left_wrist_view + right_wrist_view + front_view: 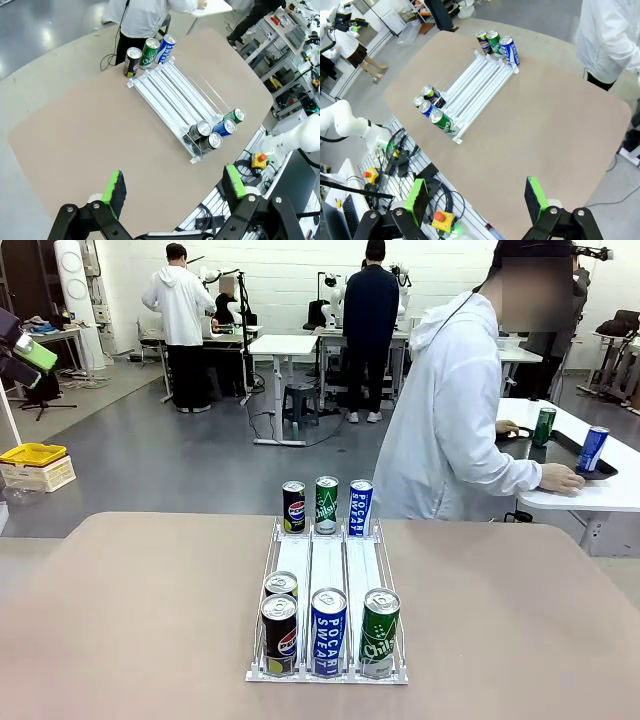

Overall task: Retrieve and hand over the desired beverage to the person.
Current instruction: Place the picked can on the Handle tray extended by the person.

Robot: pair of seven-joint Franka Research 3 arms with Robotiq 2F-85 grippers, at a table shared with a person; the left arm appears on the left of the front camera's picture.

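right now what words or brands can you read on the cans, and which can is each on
"POCARI SWEAT" on the near blue can.
"Chilsung", partly legible, on the near green can.
Pepsi logo on the near black can; its other print is too small to read.
"POCARI SWEAT" on the far blue can, small.
Green script on the far green can, too blurred to be sure.
Pepsi logo on the far black can.
Print on the two cans on the side table's tray is unreadable.

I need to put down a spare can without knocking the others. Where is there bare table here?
Broad bare tabletop lies left of the white can rack, and as much to its right. The rack's middle lanes are free too. It is crowded at the rack's near end, four cans, and its far end, three cans.
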